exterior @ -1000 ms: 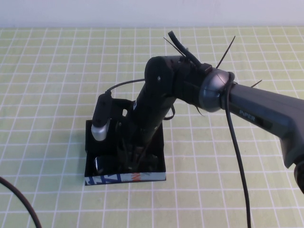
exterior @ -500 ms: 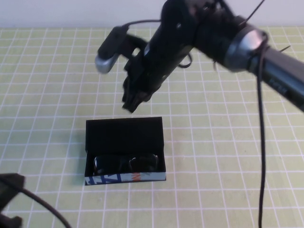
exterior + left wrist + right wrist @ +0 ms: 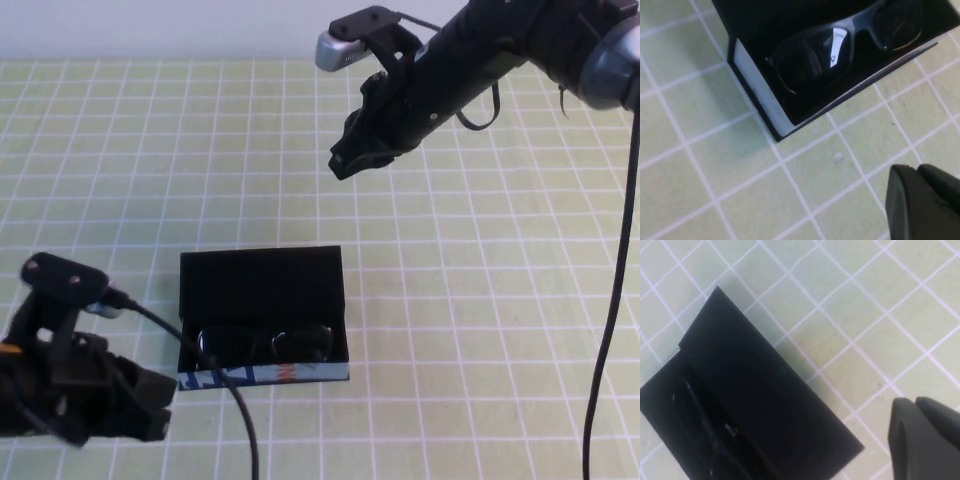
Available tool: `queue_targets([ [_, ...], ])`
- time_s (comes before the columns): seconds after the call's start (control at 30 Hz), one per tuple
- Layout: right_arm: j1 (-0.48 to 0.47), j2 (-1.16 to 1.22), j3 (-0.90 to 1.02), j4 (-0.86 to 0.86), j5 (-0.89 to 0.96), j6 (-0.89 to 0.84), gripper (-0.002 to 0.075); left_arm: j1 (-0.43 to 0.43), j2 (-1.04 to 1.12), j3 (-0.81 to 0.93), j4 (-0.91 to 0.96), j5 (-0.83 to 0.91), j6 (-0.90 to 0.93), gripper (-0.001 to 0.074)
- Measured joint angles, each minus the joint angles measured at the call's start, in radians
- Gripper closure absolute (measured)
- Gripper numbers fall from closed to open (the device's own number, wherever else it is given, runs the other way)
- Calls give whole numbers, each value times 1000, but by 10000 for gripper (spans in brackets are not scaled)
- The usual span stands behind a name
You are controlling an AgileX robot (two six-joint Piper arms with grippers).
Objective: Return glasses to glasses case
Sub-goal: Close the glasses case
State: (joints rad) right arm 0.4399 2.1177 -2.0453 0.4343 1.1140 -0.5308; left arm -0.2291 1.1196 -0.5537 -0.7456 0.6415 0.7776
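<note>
The black glasses case (image 3: pixel 262 280) lies open in the middle of the mat, flap lid folded back, its blue-white printed strip (image 3: pixel 260 376) facing the front. The black glasses (image 3: pixel 265 344) lie inside it. My right gripper (image 3: pixel 343 165) is shut and empty, raised well behind and to the right of the case. My left gripper (image 3: pixel 152 405) is shut and empty, low at the front left, just left of the case's front corner. The left wrist view shows the glasses (image 3: pixel 840 50) in the case (image 3: pixel 757 97) beyond my left gripper (image 3: pixel 915 172). The right wrist view shows the case lid (image 3: pixel 765 385) and my right gripper (image 3: pixel 914 405).
A green mat with a white grid (image 3: pixel 480 330) covers the table. A black cable (image 3: pixel 235 420) runs from my left arm to the front edge. Another cable (image 3: pixel 612 330) hangs from my right arm on the right side.
My right gripper has lifted out of the case and moved back and right, leaving the glasses inside. My left arm has come into view at the front left.
</note>
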Motion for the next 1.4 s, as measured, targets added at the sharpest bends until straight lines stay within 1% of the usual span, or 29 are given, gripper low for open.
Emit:
queue_targets([
  [0.17, -1, 37, 10, 29, -23, 2, 742, -3, 167, 0, -166, -62, 151, 738],
  [0.27, -1, 84, 10, 35, -39, 18, 742, -29, 241, -2, -239, -109, 222, 738],
  [0.37, -1, 137, 12, 35, -48, 23, 741, -63, 294, -13, -262, -144, 249, 738],
  [0.47, -1, 177, 15, 37, -54, 24, 742, -89, 335, -26, -284, -169, 255, 738],
  [0.6, -1, 196, 17, 76, -58, 22, 742, -97, 382, -41, -320, -189, 257, 738],
  [0.83, -1, 199, 17, 229, 8, -125, 742, -97, 421, -48, -340, -229, 259, 738],
  [0.93, -1, 199, 17, 264, 37, -158, 742, -97, 429, -48, -340, -240, 259, 738],
  [1.13, -1, 199, 17, 279, 82, -180, 742, -97, 429, -50, -344, -252, 259, 738],
  [1.4, 2, 199, 17, 363, 93, -194, 742, -97, 429, -50, -347, -252, 259, 738],
])
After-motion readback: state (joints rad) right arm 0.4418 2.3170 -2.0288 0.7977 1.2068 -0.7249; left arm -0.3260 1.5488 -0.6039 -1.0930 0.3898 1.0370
